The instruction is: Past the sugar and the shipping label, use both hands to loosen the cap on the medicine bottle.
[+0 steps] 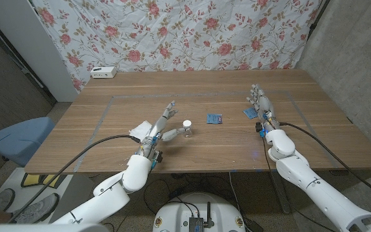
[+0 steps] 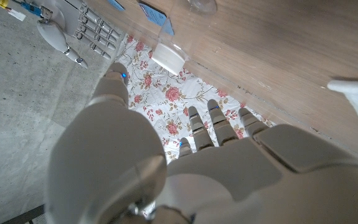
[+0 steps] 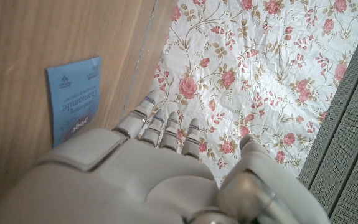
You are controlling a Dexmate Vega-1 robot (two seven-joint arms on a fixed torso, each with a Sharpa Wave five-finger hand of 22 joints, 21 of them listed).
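Right wrist view, tea packet (image 3: 74,99) print legible, unlike head view

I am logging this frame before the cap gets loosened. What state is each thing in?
medicine bottle: upright, white cap on, not held.
left hand: open beside the bottle.
right hand: open, holding nothing.
blue packet: flat on the table.
second blue packet: flat by the right hand.

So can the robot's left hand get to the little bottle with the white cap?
Probably yes. The left hand is open right beside the bottle, fingers spread toward it, with only bare table between them.
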